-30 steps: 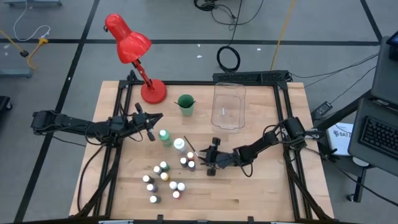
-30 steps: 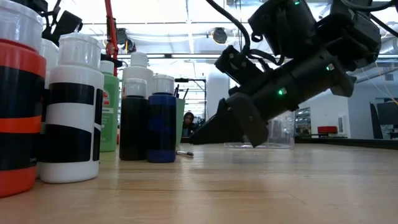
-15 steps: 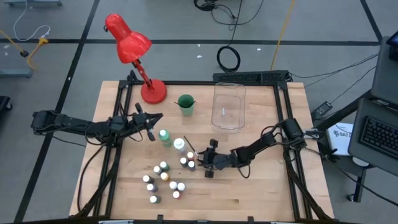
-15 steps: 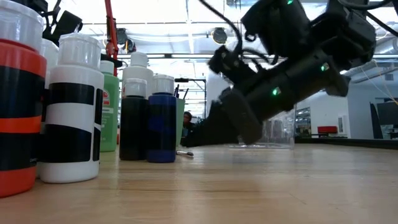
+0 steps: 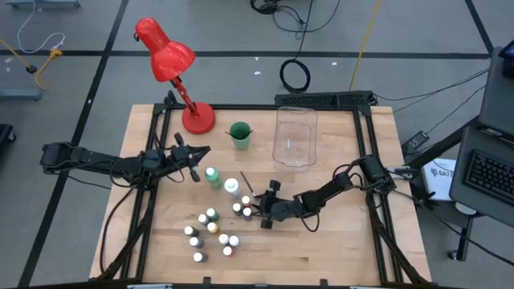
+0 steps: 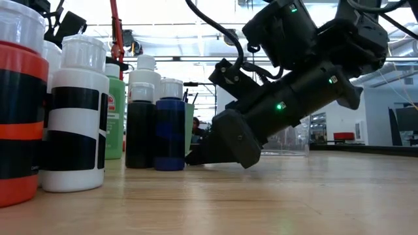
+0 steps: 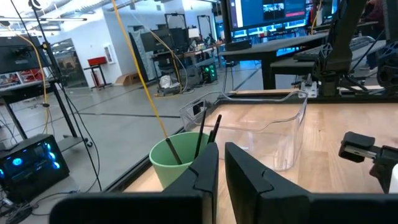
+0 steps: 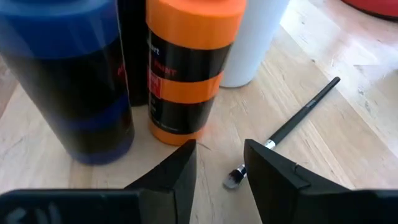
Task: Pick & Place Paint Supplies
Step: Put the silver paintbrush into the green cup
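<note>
Now right gripper (image 5: 259,213) has neared the brush (image 8: 298,119).

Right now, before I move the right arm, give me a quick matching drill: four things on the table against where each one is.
Things:
1. green cup
2. clear bin
3. loose brush
4. red lamp

Places:
A. far left corner
B. flat on the wood by the right gripper
C. beside the lamp's base, brushes standing in it
D. far side, right of the cup

Pairs: 1-C, 2-D, 3-B, 4-A
</note>
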Robot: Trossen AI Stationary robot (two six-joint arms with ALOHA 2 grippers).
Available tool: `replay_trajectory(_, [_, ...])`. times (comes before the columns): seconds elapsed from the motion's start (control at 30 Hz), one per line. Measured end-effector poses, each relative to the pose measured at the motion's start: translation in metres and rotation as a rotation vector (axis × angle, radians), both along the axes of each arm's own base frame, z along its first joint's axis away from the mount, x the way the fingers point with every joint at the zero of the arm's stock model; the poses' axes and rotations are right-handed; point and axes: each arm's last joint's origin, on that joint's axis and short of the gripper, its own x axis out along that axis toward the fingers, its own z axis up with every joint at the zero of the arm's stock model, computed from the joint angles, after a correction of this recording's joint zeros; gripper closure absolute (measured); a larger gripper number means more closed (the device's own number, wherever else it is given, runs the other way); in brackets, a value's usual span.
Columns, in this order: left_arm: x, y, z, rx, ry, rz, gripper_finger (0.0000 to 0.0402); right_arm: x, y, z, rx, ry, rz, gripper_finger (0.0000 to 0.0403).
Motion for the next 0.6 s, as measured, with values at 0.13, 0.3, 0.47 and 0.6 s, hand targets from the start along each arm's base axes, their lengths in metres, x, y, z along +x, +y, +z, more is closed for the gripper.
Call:
replay_trajectory(0.13, [0.000,0.000,0.000,-0.001,0.000,0.000,0.0369,-0.001,-0.007,-0.004,0.020,0.042,-0.046,0.0278])
replay_trajectory(0.3, [0.000,0.000,0.000,-0.001,-0.001,-0.001,0.0369,-0.005,-0.015,-0.010,0.019,0.117,-0.090,0.0316])
replay_trajectory(0.47, [0.000,0.000,0.000,-0.002,-0.001,-0.001,0.0369,-0.010,-0.018,-0.015,-0.004,0.186,-0.099,0.0387])
replay_trajectory(0.6, [0.000,0.000,0.000,-0.003,-0.002,-0.001,0.0369,-0.013,-0.016,-0.008,-0.037,0.210,-0.090,0.0397])
